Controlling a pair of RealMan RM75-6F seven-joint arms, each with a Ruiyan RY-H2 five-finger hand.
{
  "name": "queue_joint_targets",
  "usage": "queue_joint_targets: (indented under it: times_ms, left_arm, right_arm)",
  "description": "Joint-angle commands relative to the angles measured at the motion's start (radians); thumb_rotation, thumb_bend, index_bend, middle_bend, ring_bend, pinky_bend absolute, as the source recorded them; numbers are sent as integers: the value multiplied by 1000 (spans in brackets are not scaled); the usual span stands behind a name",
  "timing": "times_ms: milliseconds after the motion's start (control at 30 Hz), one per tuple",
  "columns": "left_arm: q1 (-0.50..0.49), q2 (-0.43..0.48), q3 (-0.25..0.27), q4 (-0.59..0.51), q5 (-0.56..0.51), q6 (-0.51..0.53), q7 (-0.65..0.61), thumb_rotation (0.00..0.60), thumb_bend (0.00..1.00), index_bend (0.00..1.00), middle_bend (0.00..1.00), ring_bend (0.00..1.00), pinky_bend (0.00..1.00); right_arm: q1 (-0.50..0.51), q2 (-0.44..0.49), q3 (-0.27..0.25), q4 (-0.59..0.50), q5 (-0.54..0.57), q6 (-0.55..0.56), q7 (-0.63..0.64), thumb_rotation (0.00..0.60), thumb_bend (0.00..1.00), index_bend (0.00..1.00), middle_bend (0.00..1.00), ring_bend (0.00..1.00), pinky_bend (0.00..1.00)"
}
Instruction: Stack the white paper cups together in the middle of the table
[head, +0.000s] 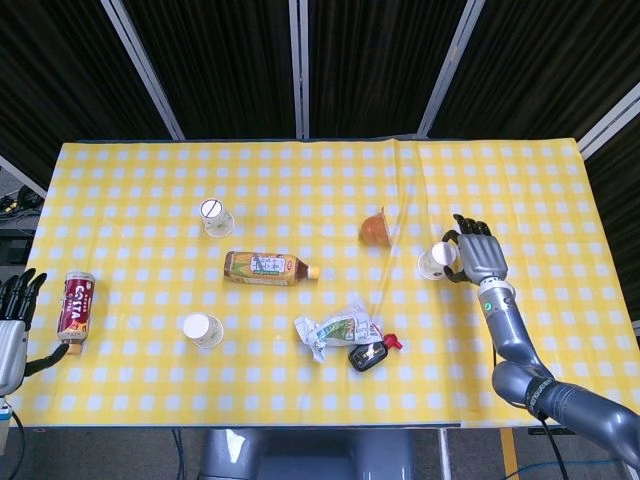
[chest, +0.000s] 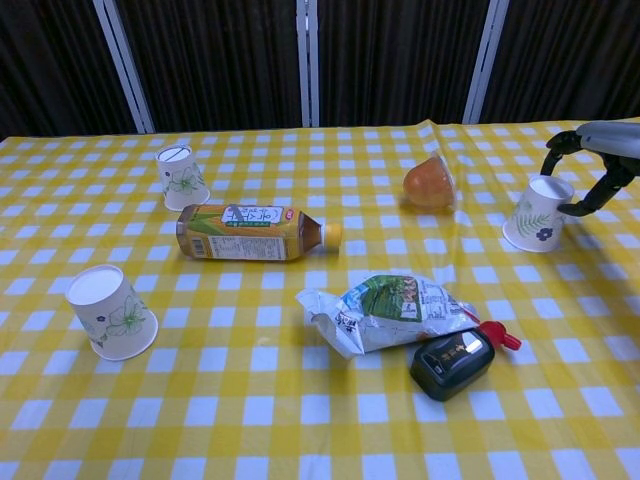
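Three white paper cups with leaf prints are spread over the yellow checked table. One stands upside down at the back left. Another stands upside down at the front left. The third stands upside down at the right. My right hand is right beside this cup with fingers spread to either side of its upper end, and no grip is visible. My left hand hangs open off the table's left edge, far from any cup.
A tea bottle lies in the middle. An orange jelly cup sits behind it to the right. A snack bag and a black red-capped bottle lie in front. A red coffee bottle lies at the left edge.
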Motion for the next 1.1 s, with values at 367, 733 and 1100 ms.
queue_joint_targets:
  times_ms: [367,733,1100]
  left_arm:
    - [2,5,1,-4,1,6,-7,600,38,0,0,0,0]
    - [0,14,-1,-8,0,5,-27,600,38,0,0,0,0]
    - [-2,31,-4,-1,-7,-5,-72,600,38,0,0,0,0]
  right_arm:
    - [-6,57,30,-171,-73,117,2,600,246,468,97,0,131]
    - [53,113,71,-451,-74,200,-139,600,246,473,97,0,141]
    - [167,-20,89,-450,49,226,-262,600,246,475,97,0,148]
